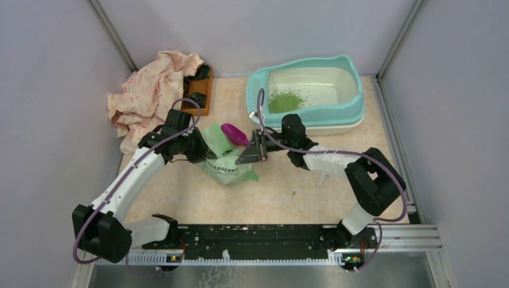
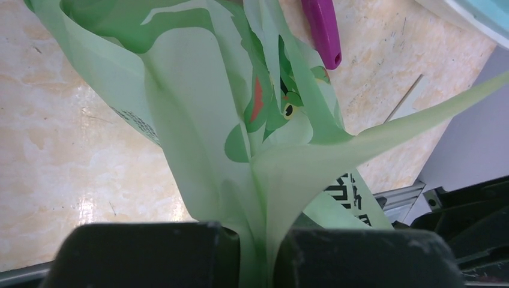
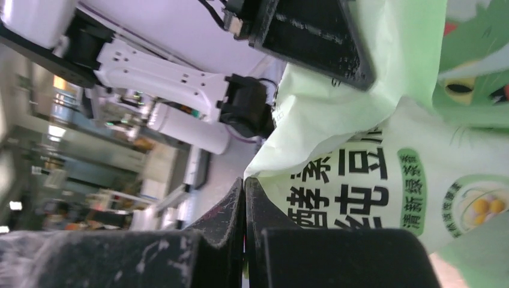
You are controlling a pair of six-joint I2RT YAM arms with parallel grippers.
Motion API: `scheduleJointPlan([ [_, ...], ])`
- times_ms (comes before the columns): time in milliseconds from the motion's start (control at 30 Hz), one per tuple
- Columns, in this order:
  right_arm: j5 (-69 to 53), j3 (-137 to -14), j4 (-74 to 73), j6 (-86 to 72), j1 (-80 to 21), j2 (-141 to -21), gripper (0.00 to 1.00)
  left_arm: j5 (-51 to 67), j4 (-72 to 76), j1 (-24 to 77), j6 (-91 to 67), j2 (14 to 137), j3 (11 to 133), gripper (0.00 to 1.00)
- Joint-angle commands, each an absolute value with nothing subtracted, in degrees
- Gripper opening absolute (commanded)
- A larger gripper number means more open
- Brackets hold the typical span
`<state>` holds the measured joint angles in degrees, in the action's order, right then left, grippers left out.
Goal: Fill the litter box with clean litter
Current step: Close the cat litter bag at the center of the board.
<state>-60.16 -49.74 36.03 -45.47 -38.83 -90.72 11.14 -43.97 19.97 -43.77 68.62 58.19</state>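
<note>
Litter box [image 1: 312,62] sat tucked in the far right corner of the table [image 1: 288,186], close to the grey walls [image 1: 54,90] at the back and right. The clean litter [image 1: 284,100] was just a small green pile on the left side of the cream basin, the rest of the floor bare. Most open room was the marbled beige patch between the bag and the near rail [image 1: 258,237], plus some under the right arm.

Left gripper [image 2: 257,246] was clamped on the pale green litter bag [image 1: 227,163], the film bunched up between its fingers and fanning upward. Right gripper [image 3: 245,204] had its jaws pressed fully together right at the bag's printed edge; couldn't tell if any film was caught in there. Both met over the bag mid-table, near the box's front rim.

A purple scoop [image 1: 234,133] lay just beside the bag's open mouth, partly hidden by it, and its bowl was cut off in the left wrist view. A pink floral cloth [image 1: 147,90] was heaped far left, touching a small wooden tray [image 1: 203,91] with dark stuff on it I couldn't make out
</note>
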Motion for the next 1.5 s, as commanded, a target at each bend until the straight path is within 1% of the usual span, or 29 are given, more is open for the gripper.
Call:
scheduleJointPlan([
  [0,-68.1,-44.8,63.9,-71.0,-39.2,-94.1,0.0,10.6,-40.4,17.7,-42.3,65.2,57.7,0.0],
  [133,-68.5,-37.8,96.5,-93.8,-39.2,-102.3,0.0,10.4,-40.3,16.0,-42.1,63.5,56.6,0.0],
  [267,-67.7,-33.4,98.6,-92.6,-40.0,-105.1,0.0,10.8,-40.2,14.7,-41.5,62.7,55.6,0.0],
  [500,-69.4,-32.9,98.5,-93.2,-39.9,-105.0,0.0,12.0,-39.4,13.3,-41.0,62.1,55.8,0.0],
  [567,-69.6,-33.0,98.2,-92.8,-39.6,-103.3,0.0,12.4,-39.5,13.2,-40.8,62.2,56.2,0.0],
  [633,-69.8,-33.6,90.7,-88.2,-39.6,-99.4,0.0,12.7,-39.7,13.2,-40.4,62.3,56.3,0.0],
  [667,-69.1,-34.1,82.4,-82.3,-39.6,-96.1,0.0,12.8,-39.8,13.2,-40.3,62.3,56.3,0.0],
  [700,-67.9,-35.3,69.1,-69.7,-39.7,-92.4,0.0,12.8,-39.9,13.2,-40.3,62.3,56.3,0.0],
  [733,-65.7,-38.1,41.8,-56.2,-40.2,-87.8,0.0,12.8,-40.1,13.1,-40.1,62.3,56.3,0.0],
  [767,-59.9,-43.7,17.0,-37.9,-41.1,-84.1,0.0,12.9,-40.2,13.1,-40.1,62.2,56.3,0.0],
  [800,-52.7,-49.4,-0.7,-26.2,-42.5,-82.2,0.01,13.0,-40.2,13.0,-40.0,62.2,56.3,0.0],
  [833,-47.5,-53.7,-9.4,-20.4,-43.7,-81.5,0.04,13.1,-40.2,13.0,-40.0,62.2,56.2,0.0],
  [867,-44.8,-56.4,-14.6,-17.9,-44.1,-81.1,0.08,13.2,-40.1,12.9,-40.1,62.3,56.2,0.0],
  [967,-29.5,-61.8,-24.7,-10.4,-47.5,-77.7,0.22,14.2,-40.0,12.8,-40.0,62.8,56.1,0.0],
  [1000,-22.8,-63.2,-27.1,-8.4,-49.0,-77.0,0.26,14.4,-40.0,12.8,-40.0,62.8,56.2,0.0],
  [1033,-18.7,-64.1,-28.8,-6.0,-51.5,-76.0,0.29,14.4,-40.0,12.8,-40.0,62.8,56.2,0.0],
  [1067,-14.8,-64.4,-29.0,-4.1,-53.7,-75.1,0.32,14.3,-40.0,12.8,-39.9,62.8,56.1,0.0],
  [1167,-3.2,-63.9,-27.2,2.6,-61.4,-73.6,0.47,14.2,-39.8,12.7,-40.0,62.6,56.2,0.0],
  [1200,-0.1,-63.9,-26.5,4.0,-63.2,-73.9,0.5,14.3,-39.8,12.7,-39.9,62.6,56.4,0.0],
  [1300,4.3,-64.5,-24.1,5.9,-65.7,-75.1,0.55,14.5,-39.9,12.7,-39.8,62.7,56.7,0.0],
  [1467,2.9,-65.2,-19.2,8.0,-66.4,-75.5,0.65,14.6,-40.2,12.7,-39.7,62.8,56.7,0.0],
])
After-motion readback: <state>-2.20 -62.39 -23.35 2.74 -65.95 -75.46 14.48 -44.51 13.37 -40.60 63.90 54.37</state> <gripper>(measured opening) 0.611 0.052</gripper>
